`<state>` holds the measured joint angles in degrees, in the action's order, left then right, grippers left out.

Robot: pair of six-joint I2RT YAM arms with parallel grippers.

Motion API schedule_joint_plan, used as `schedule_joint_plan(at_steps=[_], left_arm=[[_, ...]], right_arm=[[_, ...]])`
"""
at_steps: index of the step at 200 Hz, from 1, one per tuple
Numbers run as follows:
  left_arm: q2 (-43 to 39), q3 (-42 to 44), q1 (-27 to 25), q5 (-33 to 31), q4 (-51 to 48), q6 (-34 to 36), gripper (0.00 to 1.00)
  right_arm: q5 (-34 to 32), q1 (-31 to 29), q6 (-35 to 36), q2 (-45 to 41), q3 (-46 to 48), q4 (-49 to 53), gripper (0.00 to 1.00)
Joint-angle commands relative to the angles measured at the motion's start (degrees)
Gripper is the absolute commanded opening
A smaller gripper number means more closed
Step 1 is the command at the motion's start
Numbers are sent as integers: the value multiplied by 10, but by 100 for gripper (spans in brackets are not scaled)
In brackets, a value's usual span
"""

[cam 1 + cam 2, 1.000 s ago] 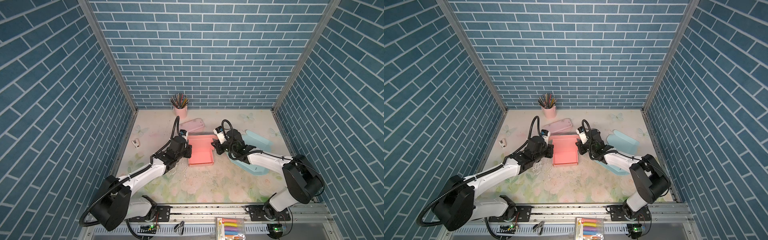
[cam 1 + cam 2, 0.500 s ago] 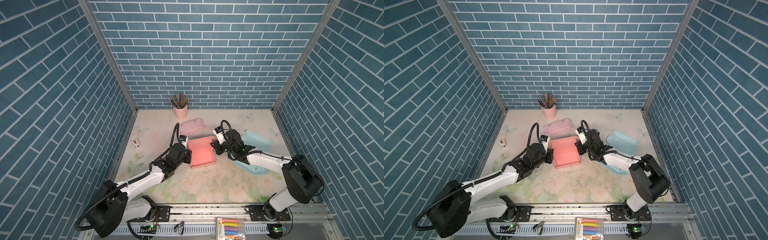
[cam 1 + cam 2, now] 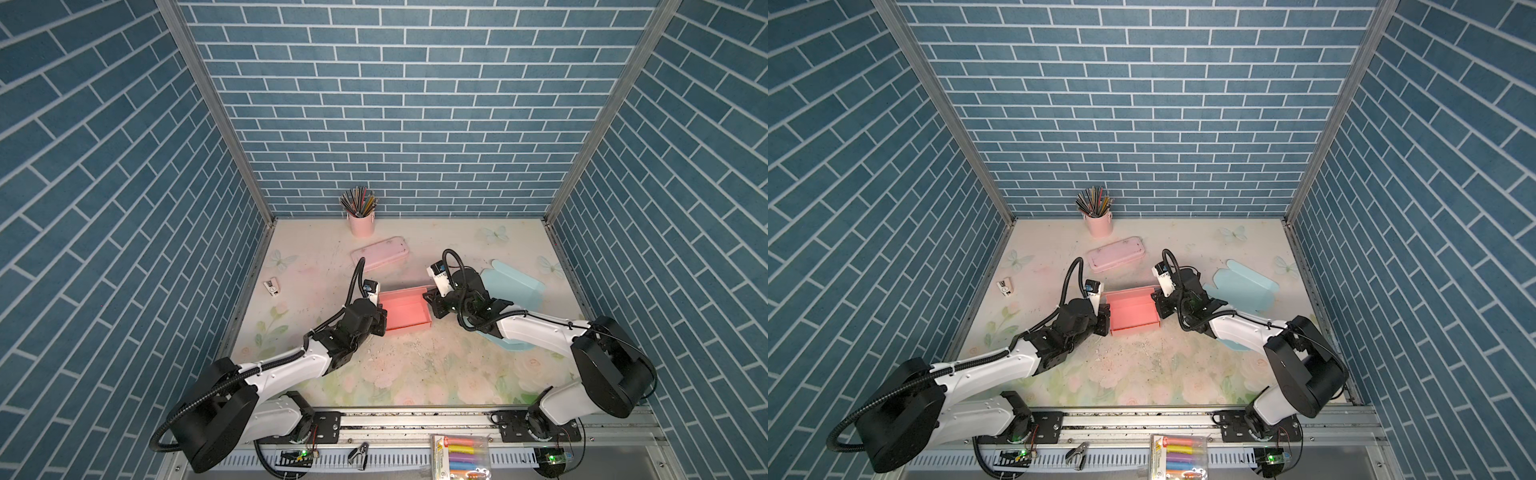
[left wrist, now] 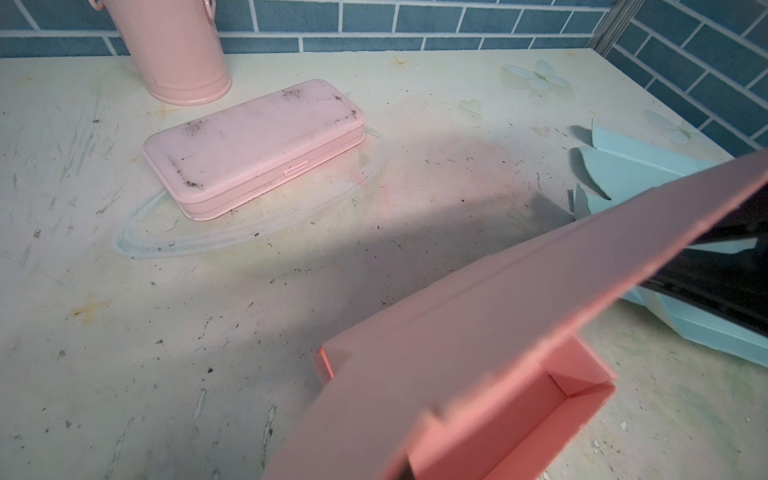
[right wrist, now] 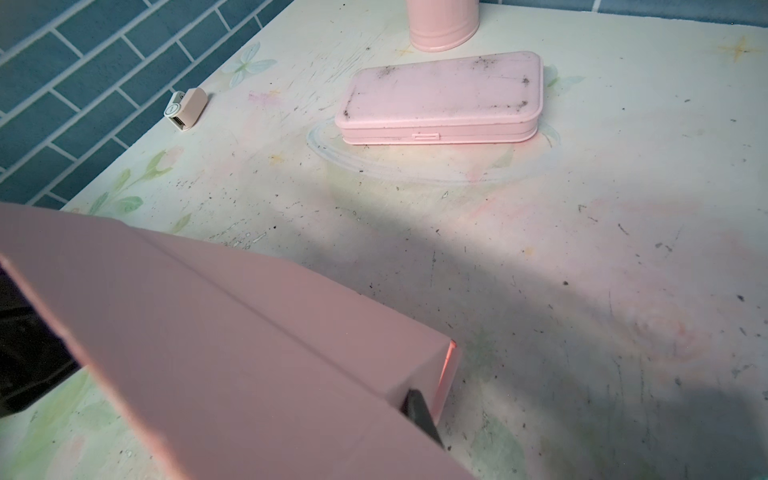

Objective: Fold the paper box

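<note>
Right, one salmon-pink paper box (image 3: 405, 309), two grippers: left gripper (image 3: 381, 322) pinched tight on one end of the raised lid, right gripper (image 3: 431, 305) holding the other.

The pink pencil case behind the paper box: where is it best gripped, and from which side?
Grip the pencil case near its middle, across the short width, with one finger on each long side wall. Come from above: it lies flat and closed on the table, so only the low side walls offer opposite faces. Keep clear of the latch on one long side.
</note>
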<state>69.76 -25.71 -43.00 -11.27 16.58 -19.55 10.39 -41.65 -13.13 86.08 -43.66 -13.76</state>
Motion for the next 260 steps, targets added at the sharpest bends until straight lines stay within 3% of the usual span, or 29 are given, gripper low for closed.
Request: schedule_joint_plan(at_steps=[1,217,260], left_arm=[[3,18,-23,15,22,7,2],[28,59,-70,-38,64,-24,2],[34,62,-74,-44,71,-32,2]], right_arm=[[31,-22,-13,-12,14,3,14],[3,-37,-21,-81,126,-55,14],[13,-37,-20,-94,147,-78,20]])
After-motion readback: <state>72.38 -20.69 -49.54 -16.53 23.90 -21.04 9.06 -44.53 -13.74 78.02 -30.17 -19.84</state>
